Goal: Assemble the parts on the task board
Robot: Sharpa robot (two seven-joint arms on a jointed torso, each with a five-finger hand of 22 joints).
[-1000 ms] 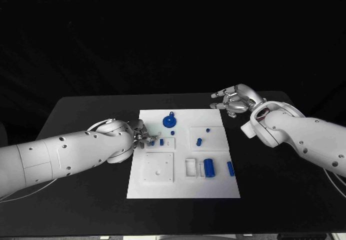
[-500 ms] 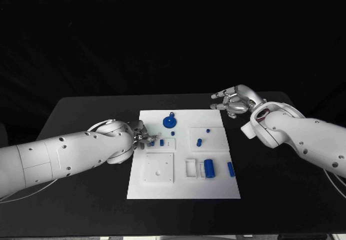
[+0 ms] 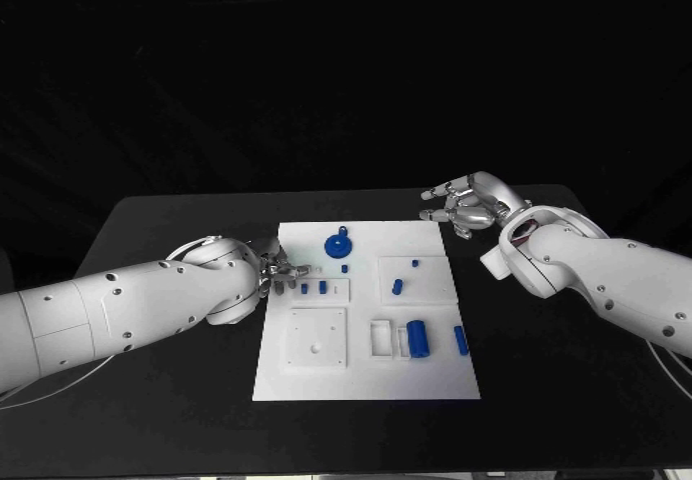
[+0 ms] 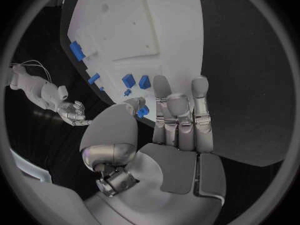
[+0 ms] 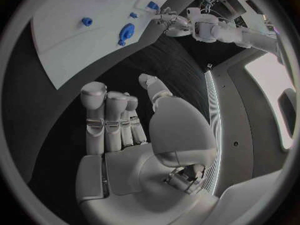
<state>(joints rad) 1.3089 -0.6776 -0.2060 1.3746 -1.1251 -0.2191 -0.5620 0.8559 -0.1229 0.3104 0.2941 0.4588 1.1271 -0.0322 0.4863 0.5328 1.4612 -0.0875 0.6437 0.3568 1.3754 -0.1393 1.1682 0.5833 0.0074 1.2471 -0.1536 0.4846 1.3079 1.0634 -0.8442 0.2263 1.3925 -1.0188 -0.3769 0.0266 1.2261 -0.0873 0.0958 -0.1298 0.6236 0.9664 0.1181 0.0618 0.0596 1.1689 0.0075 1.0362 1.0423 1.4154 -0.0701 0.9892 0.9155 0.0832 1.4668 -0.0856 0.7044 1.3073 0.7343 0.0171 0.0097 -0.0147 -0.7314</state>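
In the head view the left hand (image 3: 284,272) sits at the left edge of the task board (image 3: 433,380), just beside two small blue parts (image 3: 323,288), while the right hand (image 3: 464,205) hovers off the board's far right corner with fingers spread and empty. In the left wrist view the fingers (image 4: 178,116) are close together, holding nothing, the thumb tip near a blue part (image 4: 143,111); a careless closing could knock this piece out of place. In the right wrist view the open hand (image 5: 134,130) is well apart from the board (image 5: 62,50), too far away to steady it should it slide.

Left hand (image 3: 283,271) crowds the task board (image 3: 368,375) at nine o'clock; right hand (image 3: 464,205) hovers off it at two o'clock, black table (image 3: 159,400) bare at six.
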